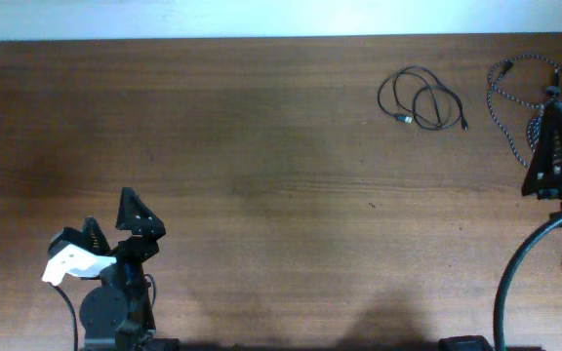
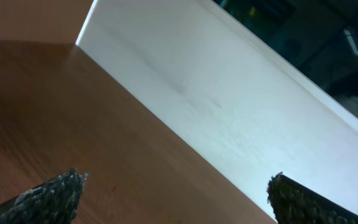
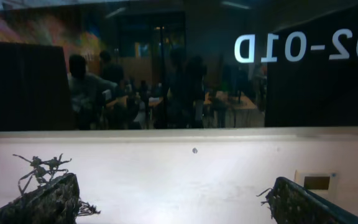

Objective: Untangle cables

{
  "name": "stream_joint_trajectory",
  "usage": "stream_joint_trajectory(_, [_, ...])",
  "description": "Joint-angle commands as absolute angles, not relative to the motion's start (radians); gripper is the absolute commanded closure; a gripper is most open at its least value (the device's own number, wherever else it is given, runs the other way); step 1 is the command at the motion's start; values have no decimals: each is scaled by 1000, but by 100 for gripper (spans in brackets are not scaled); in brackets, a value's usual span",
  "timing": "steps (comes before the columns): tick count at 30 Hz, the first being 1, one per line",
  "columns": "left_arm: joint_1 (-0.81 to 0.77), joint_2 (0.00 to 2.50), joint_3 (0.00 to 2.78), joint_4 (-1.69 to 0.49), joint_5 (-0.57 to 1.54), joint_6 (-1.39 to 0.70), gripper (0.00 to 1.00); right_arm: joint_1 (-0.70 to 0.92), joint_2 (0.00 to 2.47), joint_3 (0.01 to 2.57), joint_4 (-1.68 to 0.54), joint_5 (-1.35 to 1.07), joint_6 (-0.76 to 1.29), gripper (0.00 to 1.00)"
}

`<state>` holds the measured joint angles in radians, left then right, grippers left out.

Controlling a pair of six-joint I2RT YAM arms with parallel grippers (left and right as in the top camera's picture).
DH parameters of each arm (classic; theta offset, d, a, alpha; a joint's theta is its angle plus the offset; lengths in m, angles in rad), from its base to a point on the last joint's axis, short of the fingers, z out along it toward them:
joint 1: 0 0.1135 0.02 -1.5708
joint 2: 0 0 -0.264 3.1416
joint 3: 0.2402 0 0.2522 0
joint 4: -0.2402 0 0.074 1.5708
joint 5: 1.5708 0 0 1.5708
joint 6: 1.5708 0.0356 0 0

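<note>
Finishing, seemingly: black cord (image 1: 429,90) and speckled cord (image 1: 536,127) lie apart, left gripper (image 2: 176,202) and right gripper (image 3: 176,202) both released, empty; next, draw right arm back.

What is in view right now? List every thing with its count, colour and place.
plain black cable: one, black, loosely coiled on the far right part of the table
speckled cable: one, braided black-and-white, at the far right edge, apart from the black one, partly hidden by the right arm
table: one, brown wood
wall: one, white, beyond the table's far edge
window: one, dark glass, above the wall in the right wrist view
left arm: one, black with a white part, near left
right arm: one, black, far right, over the speckled cable
left fingers: two, dark, spread, nothing between
right fingers: two, dark, spread, nothing between
</note>
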<state>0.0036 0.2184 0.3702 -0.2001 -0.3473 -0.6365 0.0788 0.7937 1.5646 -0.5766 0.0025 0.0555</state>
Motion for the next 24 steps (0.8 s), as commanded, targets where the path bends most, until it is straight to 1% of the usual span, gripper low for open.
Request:
stream_joint_trajectory(1, [9, 215, 378, -147, -335, -636, 1, 85, 683, 1564, -569, 12, 60, 1])
stream_joint_trajectory(4, [9, 215, 378, -61, -335, -636, 1, 84, 511, 1564, -572, 12, 59, 1])
stream_joint_trajectory(5, [9, 214, 377, -64, -282, -636, 1, 84, 461, 1557, -572, 12, 59, 1])
stream_joint_trajectory(6, [9, 213, 376, -64, -174, -635, 1, 84, 410, 1539, -571, 12, 59, 1])
stream_joint_trajectory(7, [9, 213, 376, -69, -173, -635, 1, 84, 383, 1522, -564, 12, 59, 1])
stream_joint_trajectory(10, [9, 212, 374, -163, -196, -635, 1, 84, 368, 1467, -517, 12, 60, 1])
stream_joint_trajectory(11, [10, 212, 374, -173, -244, -636, 1, 84, 368, 1444, -502, 12, 60, 1])
stream_joint_trajectory(13, [9, 212, 368, -169, -251, -636, 1, 84, 368, 1386, -451, 12, 60, 1])
stream_joint_trajectory(15, [9, 212, 329, -171, -251, -709, 1, 84, 368, 1341, -410, 12, 60, 1])
stream_joint_trajectory(16, [9, 212, 328, -196, -287, -710, 1, 84, 368, 1328, -402, 12, 60, 1])
stream_joint_trajectory(19, [9, 165, 328, -287, -314, -707, 1, 84, 368, 1323, -403, 11, 60, 1])
stream_joint_trajectory(21, [9, 162, 326, -287, -321, -658, 1, 84, 368, 1323, -395, 12, 60, 1])
stream_joint_trajectory(24, [9, 153, 325, -282, -321, -658, 1, 84, 366, 1323, -389, 11, 60, 1])
